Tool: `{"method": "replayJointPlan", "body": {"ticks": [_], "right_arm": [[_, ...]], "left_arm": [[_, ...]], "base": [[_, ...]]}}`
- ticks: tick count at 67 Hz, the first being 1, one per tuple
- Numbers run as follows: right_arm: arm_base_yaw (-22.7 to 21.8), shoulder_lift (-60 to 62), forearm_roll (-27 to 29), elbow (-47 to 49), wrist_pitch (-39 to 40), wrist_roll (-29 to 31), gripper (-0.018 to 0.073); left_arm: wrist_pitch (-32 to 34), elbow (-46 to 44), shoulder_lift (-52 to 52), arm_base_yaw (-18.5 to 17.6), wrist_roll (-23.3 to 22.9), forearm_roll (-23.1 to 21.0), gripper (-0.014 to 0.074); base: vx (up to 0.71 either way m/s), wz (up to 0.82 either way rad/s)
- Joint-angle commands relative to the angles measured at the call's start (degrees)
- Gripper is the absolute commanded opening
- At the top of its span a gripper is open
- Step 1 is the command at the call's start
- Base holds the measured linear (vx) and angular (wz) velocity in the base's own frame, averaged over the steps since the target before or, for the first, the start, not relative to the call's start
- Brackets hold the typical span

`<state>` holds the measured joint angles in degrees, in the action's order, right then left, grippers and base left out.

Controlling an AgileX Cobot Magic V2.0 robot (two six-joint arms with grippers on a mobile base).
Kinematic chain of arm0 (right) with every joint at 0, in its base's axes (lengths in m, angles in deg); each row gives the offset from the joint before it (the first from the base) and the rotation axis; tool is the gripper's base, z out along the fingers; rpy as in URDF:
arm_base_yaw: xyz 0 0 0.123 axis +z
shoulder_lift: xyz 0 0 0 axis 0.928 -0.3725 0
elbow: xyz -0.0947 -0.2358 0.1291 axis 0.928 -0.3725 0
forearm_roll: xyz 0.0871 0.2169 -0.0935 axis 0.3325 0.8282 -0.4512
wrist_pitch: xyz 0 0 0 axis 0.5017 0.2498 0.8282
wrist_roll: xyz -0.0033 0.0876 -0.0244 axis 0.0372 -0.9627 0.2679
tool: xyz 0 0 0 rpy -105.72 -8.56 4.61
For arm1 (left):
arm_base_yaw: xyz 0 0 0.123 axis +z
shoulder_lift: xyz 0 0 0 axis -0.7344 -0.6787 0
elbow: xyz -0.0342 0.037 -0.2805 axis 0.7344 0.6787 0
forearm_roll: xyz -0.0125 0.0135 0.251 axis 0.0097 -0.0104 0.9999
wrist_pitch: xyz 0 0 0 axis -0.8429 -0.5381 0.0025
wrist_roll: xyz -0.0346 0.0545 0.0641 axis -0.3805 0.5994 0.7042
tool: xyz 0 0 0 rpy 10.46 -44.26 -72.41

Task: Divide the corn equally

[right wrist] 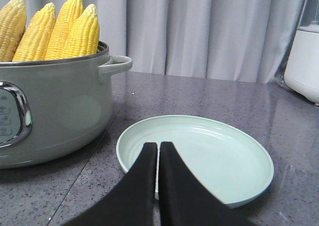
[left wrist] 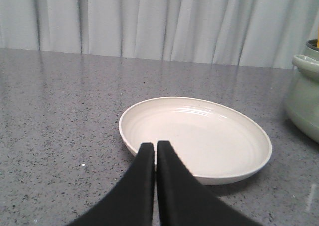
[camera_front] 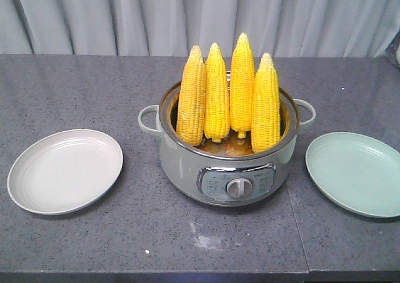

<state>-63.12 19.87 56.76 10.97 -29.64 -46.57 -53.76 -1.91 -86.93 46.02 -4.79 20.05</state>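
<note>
Closest to the lens on my left wrist is my left pincer (left wrist: 155, 145), clenched, its two black tips pressed together and gripping nothing. On the other wrist my right pincer (right wrist: 158, 145) is clenched the same way, tips touching. Just past the left pincer a cream plate (left wrist: 209, 136) lies flat on the grey speckled bench (left wrist: 60, 116), and just past the right pincer lies a pale green plate (right wrist: 209, 156). Between the two plates, apart from each, stands a grey-green cooker pot (camera_front: 187, 164) with a dial on its front and a loop handle on either side. All the corn (camera_front: 216, 99), four yellow cobs, stands upright in that pot, tips up and crowded close together. Behind the bench hangs a pale pleated curtain (camera_front: 125, 14), and a white appliance (right wrist: 304, 61) sits far off to my right.
</note>
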Motion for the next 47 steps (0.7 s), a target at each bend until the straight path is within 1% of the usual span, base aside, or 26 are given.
{"method": "replayJointPlan", "body": {"ticks": [1,47], "right_arm": [[-0.3,0.3,-0.2,-0.8,3.9,0.2,-0.0002],[-0.3,0.3,-0.2,-0.8,3.9,0.2,-0.0002]], "left_arm": [[4.0,1.8,1.4,0.2,-0.2,0.0,-0.0006],[4.0,1.8,1.4,0.2,-0.2,0.0,-0.0006]], "base": [[0.05,0.01],[0.01,0.00]]}}
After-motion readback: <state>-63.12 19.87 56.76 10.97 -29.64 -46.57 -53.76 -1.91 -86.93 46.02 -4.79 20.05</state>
